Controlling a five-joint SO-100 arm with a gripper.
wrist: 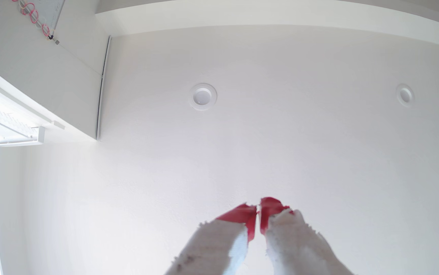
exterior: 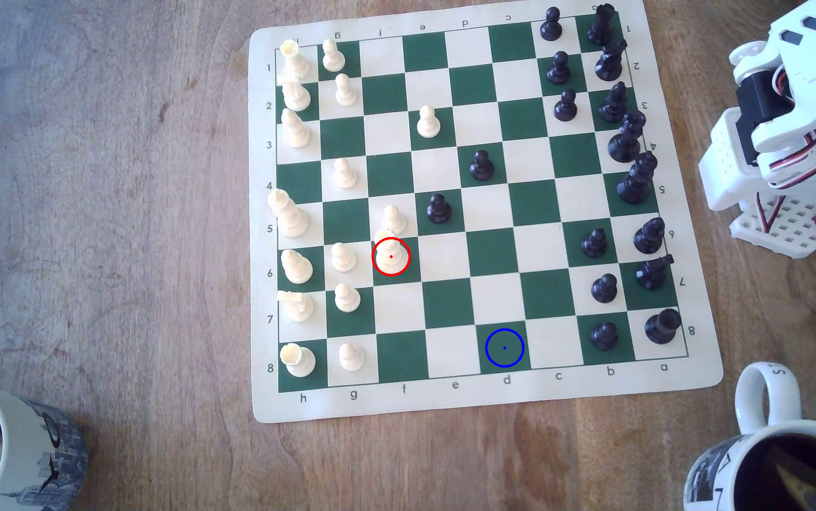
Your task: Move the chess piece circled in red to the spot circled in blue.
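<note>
A: On the green-and-cream roll-up chess mat [exterior: 470, 398], where was the cream-white plastic chess piece with the broad round base and blunt top [exterior: 391, 253] found?

B: It was seen upright inside the red ring on a dark green square, at roughly nine o'clock from the board's middle in the exterior view. A small ball-headed cream pawn [exterior: 393, 218] stood just beside it at twelve o'clock, another cream pawn [exterior: 343, 256] at nine o'clock.

A: And the dark green square marked with the thin blue ring and centre dot [exterior: 504, 348]?

B: It was found bare in the board's bottom row, at about four o'clock from the ringed piece and well apart from it.

A: How was the red-tipped white gripper [wrist: 258, 211] held?

B: In the wrist view it was pointed at the white ceiling [wrist: 266, 132], its red tips drawn almost together with only a thin slit between them, and nothing was held. The folded white arm [exterior: 784, 123] was parked off the mat at three o'clock.

A: How might the pick-up be done well?

B: It was judged that the jaws should be opened wide before descent, lowered from straight above, and closed along the three-to-nine o'clock line's freer side, so that neither pawn is knocked. A lift well clear of the black pawn [exterior: 438, 207] was advised before any crossing to the blue ring.
</note>
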